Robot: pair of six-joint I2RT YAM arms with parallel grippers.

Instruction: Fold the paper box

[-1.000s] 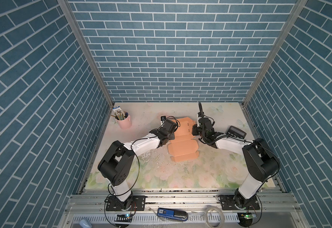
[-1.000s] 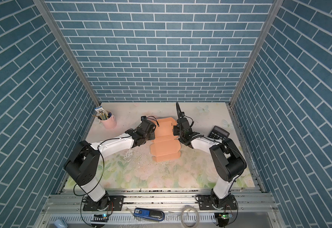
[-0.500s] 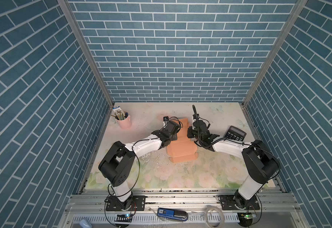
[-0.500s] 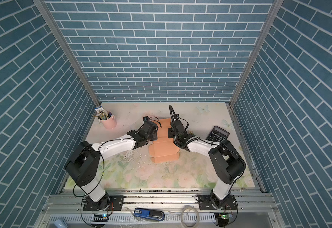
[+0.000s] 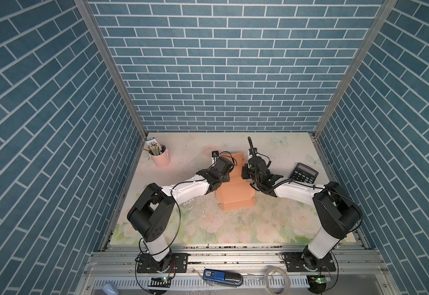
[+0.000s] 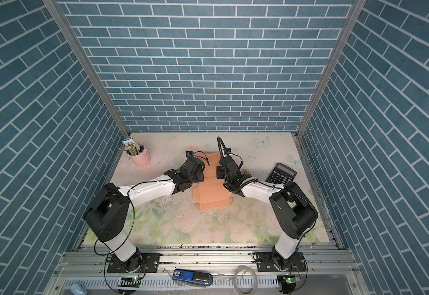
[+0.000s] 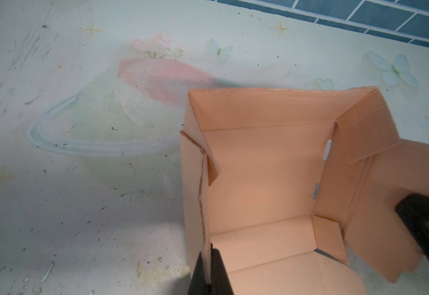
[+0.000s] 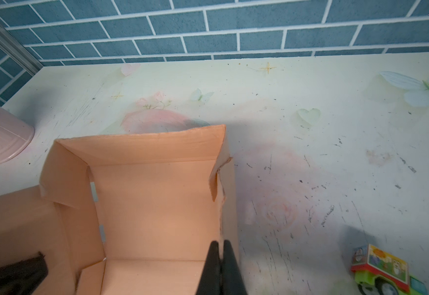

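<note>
Drawn inward since 1 second ago, standing 2 box (image 5: 235,195) walls upright. Clamped tight on 1 wall each: left claw (image 7: 208,268), right claw (image 8: 221,263). Probably leaves the side panels to fold over and tuck in, then the lid.

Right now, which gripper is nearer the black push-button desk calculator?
Right. The right gripper pinches the wall of the tan-orange cardboard paper box on the side toward the black calculator; the left gripper pinches the opposite wall, with the box between.
</note>
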